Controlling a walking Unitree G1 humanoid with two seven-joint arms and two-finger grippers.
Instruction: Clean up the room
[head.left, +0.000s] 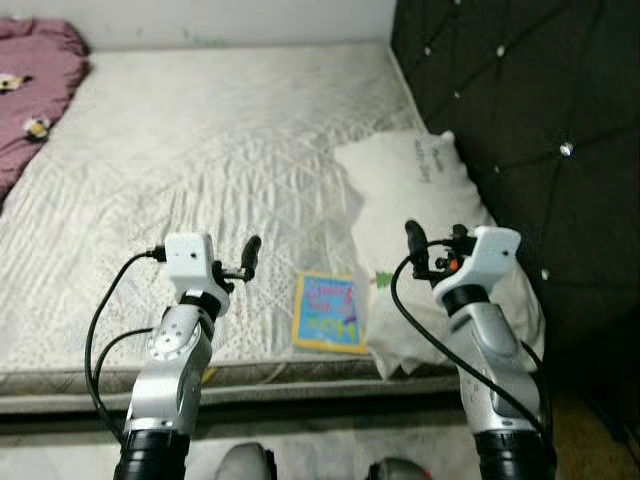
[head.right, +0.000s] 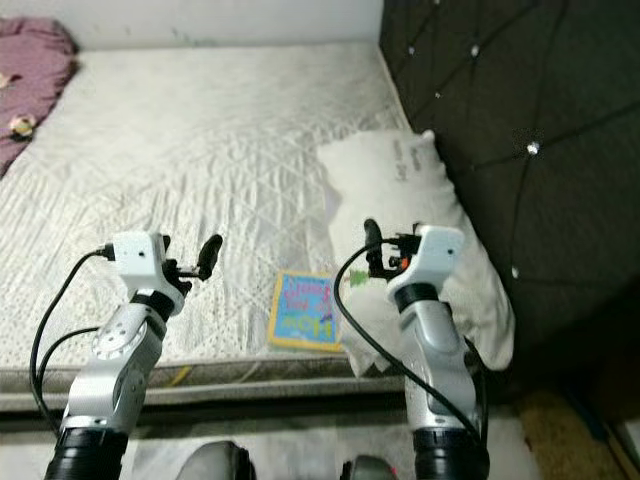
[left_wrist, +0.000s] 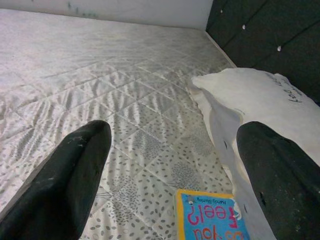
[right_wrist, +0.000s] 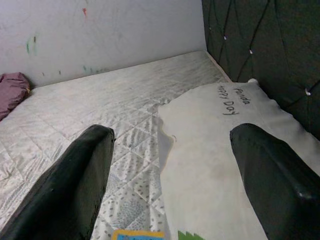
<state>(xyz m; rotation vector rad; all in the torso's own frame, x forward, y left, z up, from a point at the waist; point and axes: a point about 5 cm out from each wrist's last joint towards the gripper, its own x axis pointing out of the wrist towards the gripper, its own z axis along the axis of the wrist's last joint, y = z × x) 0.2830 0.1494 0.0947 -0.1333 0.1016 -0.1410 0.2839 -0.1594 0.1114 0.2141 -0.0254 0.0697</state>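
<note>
Both claws are raised over the near edge of the bed, side by side and well apart. Left claw (head.left: 250, 258) hovers above the quilted mattress (head.left: 200, 160), its two black fingers (left_wrist: 65, 185) spread wide with nothing between them. Right claw (head.left: 418, 245) hangs over the near part of the white pillow (head.left: 420, 190), its fingers (right_wrist: 75, 180) likewise wide apart and empty.

Between the two arms, close to the mattress's near edge, lies a small picture book (head.left: 328, 312) with a yellow border, a blue cover and pink lettering. It lies flat, and its right side touches or slips just under the pillow's edge; which of the two cannot be told. The pillow lies along the right side of the bed against the dark tufted headboard (head.left: 530, 110), with a line of handwriting on its far part and a bit of green print near the book.

At the far left corner of the bed sits a crumpled maroon blanket (head.left: 35, 80) with small light patches on it. A pale wall (right_wrist: 100, 30) runs behind the bed, marked with a few small streaks of colour. Below the mattress edge a strip of floor shows, and black cables loop along both silver arms.
</note>
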